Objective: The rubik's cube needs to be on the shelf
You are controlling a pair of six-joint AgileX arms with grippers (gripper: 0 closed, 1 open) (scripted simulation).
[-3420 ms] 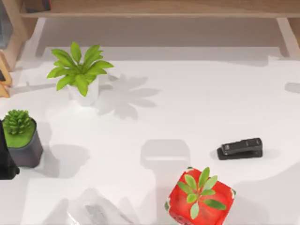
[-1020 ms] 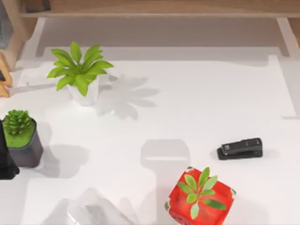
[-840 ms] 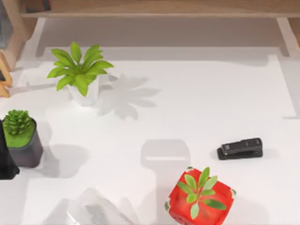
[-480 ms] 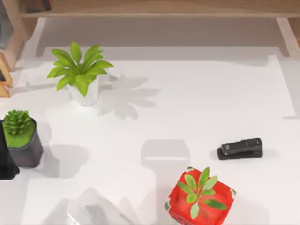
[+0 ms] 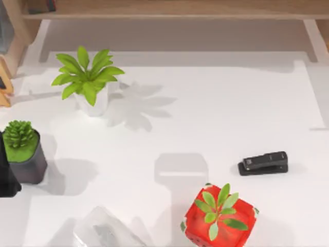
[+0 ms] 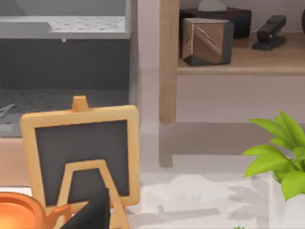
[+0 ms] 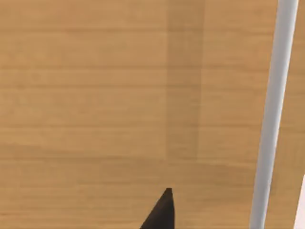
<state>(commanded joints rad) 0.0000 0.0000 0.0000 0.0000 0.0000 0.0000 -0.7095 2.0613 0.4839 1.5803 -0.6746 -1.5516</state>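
Our right claw (image 7: 162,212) hangs close over light-brown wood, off to the right of the top view, and we cannot tell whether it is released or clenched. Our left claw (image 6: 93,214) is parked at the tabletop's left edge beside a dark plant pot (image 5: 25,162), facing a small chalkboard (image 6: 81,152), and we cannot tell its state either. We cannot tell where the rubik's cube lies.

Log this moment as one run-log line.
stage: right arm off to the right | right gripper: above the wooden board | left gripper: near chalkboard easel | table: stapler, red planter
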